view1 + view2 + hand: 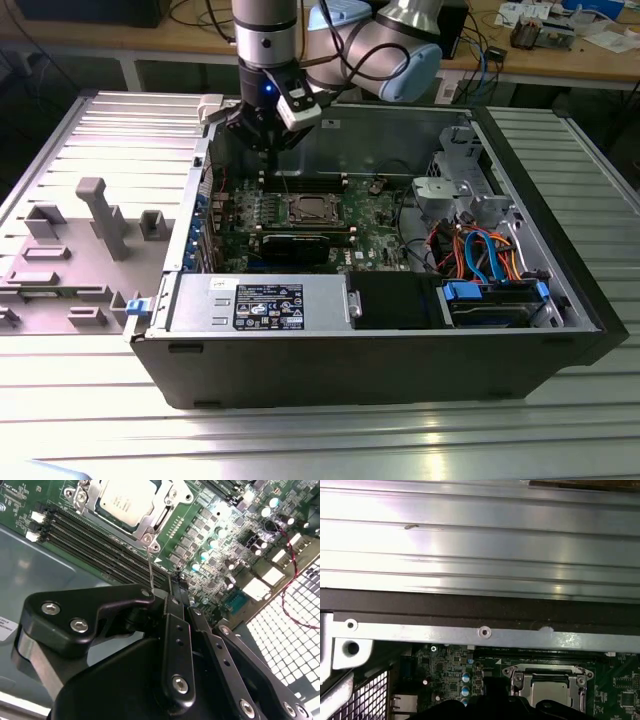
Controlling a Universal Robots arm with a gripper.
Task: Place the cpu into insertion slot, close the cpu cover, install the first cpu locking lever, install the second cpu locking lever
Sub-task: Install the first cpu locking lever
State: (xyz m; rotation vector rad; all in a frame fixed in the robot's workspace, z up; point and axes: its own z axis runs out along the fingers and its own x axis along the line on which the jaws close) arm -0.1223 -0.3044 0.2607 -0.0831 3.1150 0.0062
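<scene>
1. Nearest in the exterior view is the ribbed metal table [330, 440], along the bottom edge. The open computer case [350, 370] sits on it, mid-frame.
2. Just behind the case's near wall there is a grey power supply [265, 305] toward the exterior view's left. A blue-tabbed drive bay [495, 300] is toward its right, with orange and blue cables [480, 250] beyond it.
3. At mid-depth lies the green motherboard [370, 215]. The insertion slot [288, 213] is a little left of frame centre. The cpu [307, 209] is seated in it, silver top up. In the second wrist view the cpu cover [165, 507] lies flat, framing the chip.
4. The locking lever [150, 565], a thin rod, stands up from a socket corner. Its upper end reaches the black fingers [172, 600]. Whether it is pinched, cannot tell.
5. The gripper [264, 148] hangs upper left of centre in the exterior view, above the board. It is beyond and to the left of the cpu and apart from the chip. Its fingertips are drawn together.
6. Farthest is a workbench [560, 55] across the top edge.
</scene>
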